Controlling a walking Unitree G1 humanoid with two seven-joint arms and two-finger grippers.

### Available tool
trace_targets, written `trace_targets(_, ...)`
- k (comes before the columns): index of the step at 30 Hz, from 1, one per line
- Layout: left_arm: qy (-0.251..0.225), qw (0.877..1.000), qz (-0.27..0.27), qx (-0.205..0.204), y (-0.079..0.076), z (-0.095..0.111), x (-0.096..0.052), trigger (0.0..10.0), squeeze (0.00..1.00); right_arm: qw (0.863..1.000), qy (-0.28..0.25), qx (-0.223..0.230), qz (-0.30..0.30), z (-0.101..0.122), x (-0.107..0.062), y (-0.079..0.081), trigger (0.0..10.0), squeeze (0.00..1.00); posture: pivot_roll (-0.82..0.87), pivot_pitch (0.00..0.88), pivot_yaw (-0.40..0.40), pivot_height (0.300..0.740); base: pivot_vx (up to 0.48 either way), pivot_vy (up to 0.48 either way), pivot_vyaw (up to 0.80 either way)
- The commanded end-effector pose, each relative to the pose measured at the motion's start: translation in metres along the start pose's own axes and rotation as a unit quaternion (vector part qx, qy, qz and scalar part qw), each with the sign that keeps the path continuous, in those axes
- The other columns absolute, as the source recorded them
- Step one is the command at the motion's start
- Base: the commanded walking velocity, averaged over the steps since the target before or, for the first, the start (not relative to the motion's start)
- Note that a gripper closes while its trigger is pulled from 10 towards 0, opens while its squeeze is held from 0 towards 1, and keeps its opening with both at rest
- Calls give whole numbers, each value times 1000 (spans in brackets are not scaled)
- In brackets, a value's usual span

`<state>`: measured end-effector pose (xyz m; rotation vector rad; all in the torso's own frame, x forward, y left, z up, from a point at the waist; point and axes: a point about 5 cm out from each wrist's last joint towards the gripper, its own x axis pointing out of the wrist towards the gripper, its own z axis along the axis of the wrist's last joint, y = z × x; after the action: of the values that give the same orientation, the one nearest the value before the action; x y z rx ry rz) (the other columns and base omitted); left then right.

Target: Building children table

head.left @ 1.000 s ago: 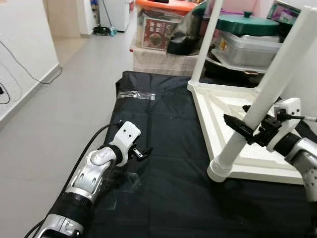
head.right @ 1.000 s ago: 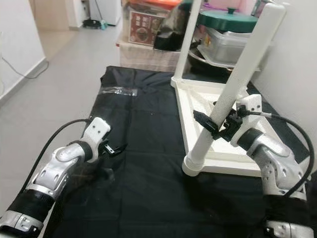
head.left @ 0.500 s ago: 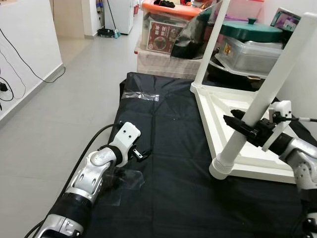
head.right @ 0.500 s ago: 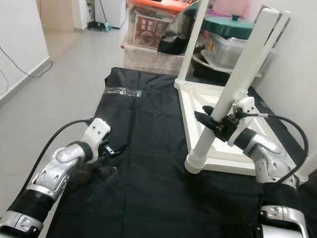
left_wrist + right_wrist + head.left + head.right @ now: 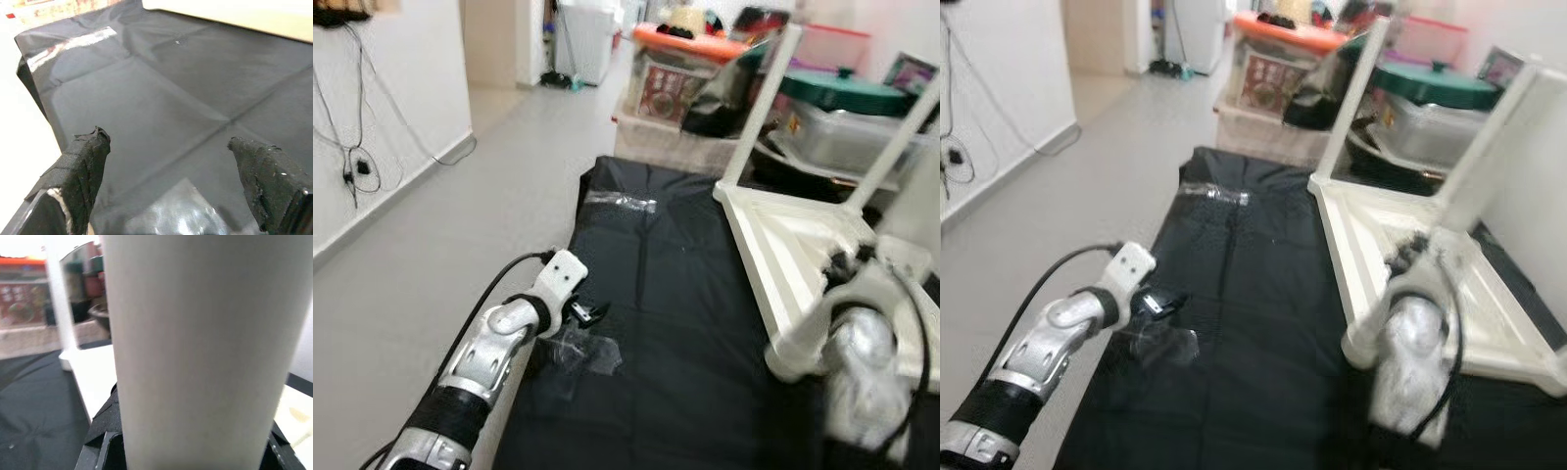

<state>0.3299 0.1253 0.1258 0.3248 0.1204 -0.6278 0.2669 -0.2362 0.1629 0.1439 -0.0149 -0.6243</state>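
The white table [image 5: 803,245] lies upside down on the black sheet [image 5: 675,294], its legs pointing up. The right gripper [image 5: 1417,257] is at the near leg [image 5: 195,352], just above where the leg joins the tabletop, its fingers clamped around it. The left gripper [image 5: 176,161] hovers low over the sheet, well left of the table, fingers [image 5: 83,161] spread apart above a clear plastic bag [image 5: 585,350].

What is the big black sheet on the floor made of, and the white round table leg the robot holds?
The black sheet looks like thin fabric or plastic cloth: it shows fold creases and a soft, dull sheen. The white round table leg looks like painted wood or plastic, smooth and matte, with no grain showing. Which one, I cannot tell. The right gripper is around it.
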Motion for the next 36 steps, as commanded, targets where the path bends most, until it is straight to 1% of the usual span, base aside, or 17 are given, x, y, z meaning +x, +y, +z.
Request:
trace_targets(1,-4,1000,-12,7,-6,5,4,10000,0,998,62,-18,-11,-27,-8,0,0,0,153,0,-123,740,0,0,0)
trace_targets(5,-4,1000,-12,8,-5,5,6,10000,0,997,70,-16,21,-29,-15,17,0,0,149,0,-118,740,0,0,0)
trace_targets(6,-5,1000,-13,8,-5,6,7,10000,0,996,73,-22,46,-24,-15,26,10000,0,142,0,-116,740,0,0,0)
trace_targets(7,-5,1000,-13,8,-5,6,7,10000,0,996,73,-22,46,-24,-15,26,10000,0,142,0,-116,740,0,0,0)
trace_targets(8,-7,1000,-14,9,-4,8,9,10000,0,995,42,1,86,3,-12,36,10000,1000,131,0,-117,740,0,0,0)
trace_targets(13,-8,1000,-15,8,-4,8,9,10000,0,994,4,3,111,27,-6,31,10000,1000,131,0,-119,740,0,0,0)
trace_targets(14,-9,1000,-14,6,-5,8,9,10000,0,989,-7,17,146,39,-1,26,10000,0,133,0,-127,740,0,0,0)
trace_targets(20,-9,1000,-12,5,-6,7,8,10000,0,944,-44,65,320,67,-8,29,10000,0,133,0,-126,740,0,0,0)
trace_targets(22,-10,1000,-14,5,-9,8,10,10000,0,892,-68,45,445,72,-23,32,10000,0,138,0,-124,740,0,0,0)
trace_targets(24,-11,1000,-15,6,-9,8,10,10000,0,873,-68,36,481,71,-28,32,10000,0,138,0,-124,740,0,0,0)
trace_targets(25,-11,1000,-16,6,-10,9,11,10000,0,845,-58,37,531,68,-36,34,10000,0,137,0,-123,740,0,0,0)
trace_targets(31,-12,1000,-18,7,-11,9,13,10000,0,804,-29,38,593,57,-45,43,10000,0,137,0,-123,740,0,0,0)
trace_targets(32,-13,1000,-20,8,-12,10,14,10000,0,772,-7,29,635,48,-50,51,10000,0,142,0,-125,740,0,0,0)
trace_targets(33,-13,1000,-20,8,-12,10,14,10000,0,772,-7,29,635,48,-50,51,10000,0,142,0,-125,740,0,0,0)
trace_targets(34,-13,1000,-21,8,-12,10,14,10000,0,744,6,23,668,43,-54,61,8392,0,165,0,-139,740,0,0,0)
trace_targets(35,-13,1000,-21,8,-12,10,14,10000,0,744,6,23,668,43,-54,61,8392,0,165,0,-139,740,0,0,0)
trace_targets(36,-13,1000,-21,8,-12,10,14,10000,0,719,15,19,695,41,-58,69,6745,0,168,0,-142,740,0,0,0)
